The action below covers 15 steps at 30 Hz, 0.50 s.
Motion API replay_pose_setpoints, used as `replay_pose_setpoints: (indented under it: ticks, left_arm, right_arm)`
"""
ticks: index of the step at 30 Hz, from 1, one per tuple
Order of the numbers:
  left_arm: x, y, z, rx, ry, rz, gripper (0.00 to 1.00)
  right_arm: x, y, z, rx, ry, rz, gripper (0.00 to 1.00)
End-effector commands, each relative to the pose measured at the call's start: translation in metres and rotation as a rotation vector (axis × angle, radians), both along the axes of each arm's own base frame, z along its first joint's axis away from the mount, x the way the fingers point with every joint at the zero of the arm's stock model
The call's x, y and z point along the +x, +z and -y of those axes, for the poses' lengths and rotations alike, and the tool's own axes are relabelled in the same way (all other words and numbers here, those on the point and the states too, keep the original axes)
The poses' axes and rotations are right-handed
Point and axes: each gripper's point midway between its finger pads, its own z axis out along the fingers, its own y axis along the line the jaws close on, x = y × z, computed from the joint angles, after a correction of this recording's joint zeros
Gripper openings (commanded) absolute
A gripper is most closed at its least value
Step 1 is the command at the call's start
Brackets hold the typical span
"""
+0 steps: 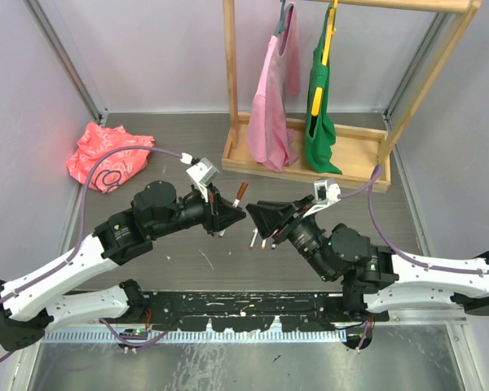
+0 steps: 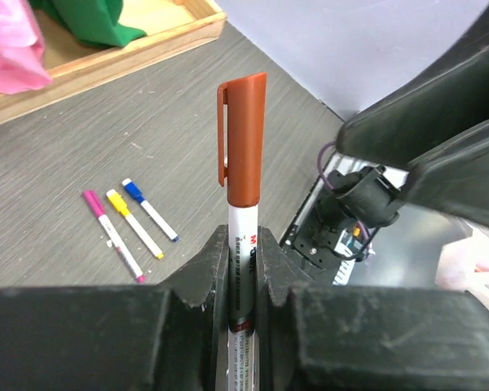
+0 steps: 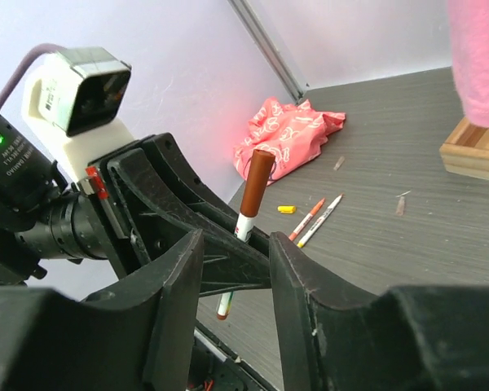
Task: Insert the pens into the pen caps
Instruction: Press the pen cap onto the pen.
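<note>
The left arm is stretched toward the middle of the desk (image 1: 171,142). Its left tool (image 2: 243,242) is clamped tight on a white-barrelled pen (image 2: 244,216), whose brown-red cap (image 2: 243,138) is pointed upward. Opposite, the right arm is angled inward; the right tool (image 3: 235,261) is held parted and empty, near the pen.
</note>
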Motion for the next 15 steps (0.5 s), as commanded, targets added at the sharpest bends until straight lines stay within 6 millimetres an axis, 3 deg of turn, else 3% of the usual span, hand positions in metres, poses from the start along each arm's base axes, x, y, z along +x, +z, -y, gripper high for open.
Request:
replay_pose_setpoints:
  ticks: [1,6,11,15]
  left_arm:
    - [0.016,0.003,-0.010,-0.015,0.109,0.033,0.00]
    - [0.033,-0.043,-0.018,0.113,0.236,-0.075,0.00]
    - [0.040,-0.095,-0.015,0.181,0.302,-0.194,0.00]
    - [0.045,-0.126,-0.011,0.236,0.339,-0.253,0.00]
  right_arm:
    - [0.005,-0.008,0.020,-0.057,-0.053,-0.004,0.45]
    - [0.010,-0.069,0.030,-0.244,-0.124,-0.122,0.52]
    - [0.008,-0.130,0.026,-0.475,-0.118,-0.238,0.62]
    - [0.009,-0.169,0.024,-0.564,-0.104,-0.314,0.64]
